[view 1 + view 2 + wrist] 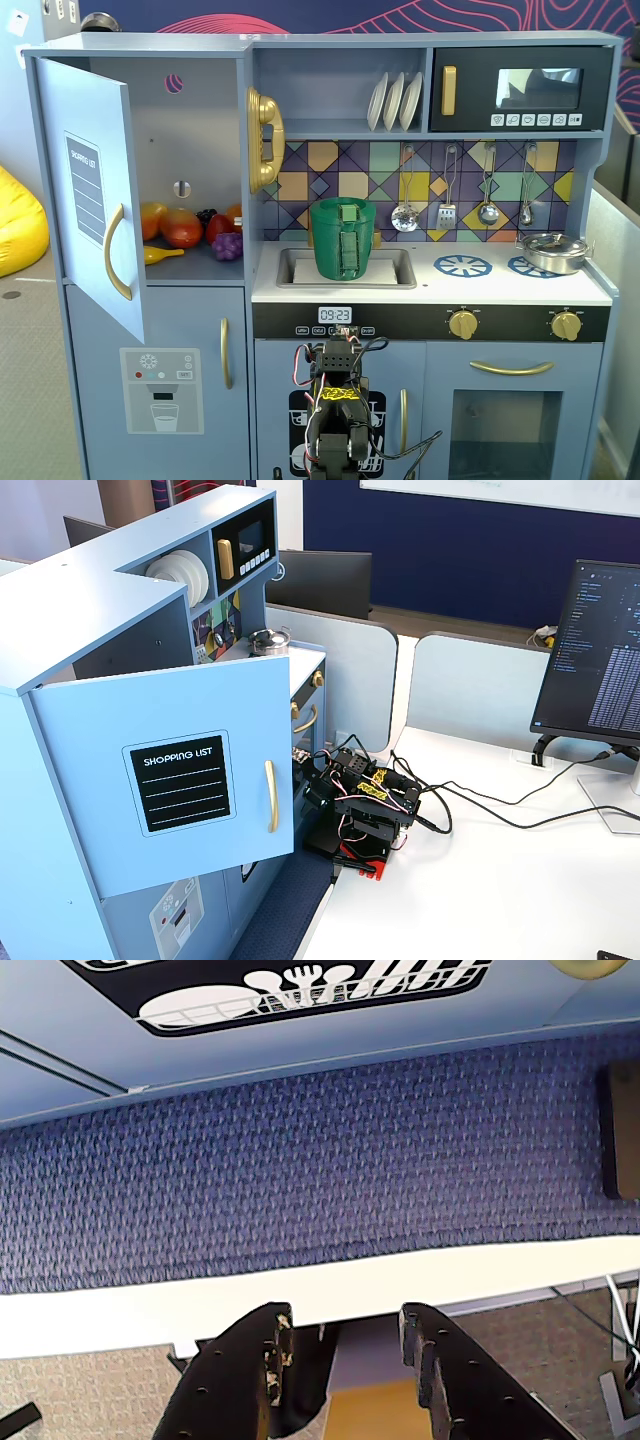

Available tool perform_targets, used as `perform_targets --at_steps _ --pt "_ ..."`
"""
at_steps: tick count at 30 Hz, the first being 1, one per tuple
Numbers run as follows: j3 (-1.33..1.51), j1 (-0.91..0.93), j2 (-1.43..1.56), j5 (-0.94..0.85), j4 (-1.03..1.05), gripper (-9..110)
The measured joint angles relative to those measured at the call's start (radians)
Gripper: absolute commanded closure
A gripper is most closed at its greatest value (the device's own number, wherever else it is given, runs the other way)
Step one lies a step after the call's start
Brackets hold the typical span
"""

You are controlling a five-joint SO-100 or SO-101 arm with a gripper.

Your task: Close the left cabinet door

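Observation:
The left cabinet door is light blue with a black "SHOPPING LIST" panel and a curved gold handle. It stands swung wide open at the toy kitchen's upper left, and it also shows in the other fixed view. My arm sits folded low in front of the kitchen's middle, well below and to the right of the door. In the wrist view my gripper is open and empty, over the white table edge and blue carpet.
Toy fruit lies inside the open cabinet. A gold phone hangs beside it, and a green cup stands in the sink. Below is the dispenser door. Cables and a monitor lie to the right on the table.

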Motion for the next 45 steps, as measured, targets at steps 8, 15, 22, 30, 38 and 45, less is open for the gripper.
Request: perform_targets --at_steps 8,15,22,30,38,45 --pt "0.0 -0.015 0.0 0.0 0.0 101" --pt "0.0 -0.026 0.0 -0.005 0.0 101" --pt "-0.072 -0.357 -0.005 -0.02 -0.032 102" --pt "-0.285 -1.109 -0.261 -0.253 -0.598 102" --pt "-0.362 -1.578 -0.515 -0.296 -1.109 102" --pt "-0.468 -1.701 -0.735 -0.296 -1.365 102"
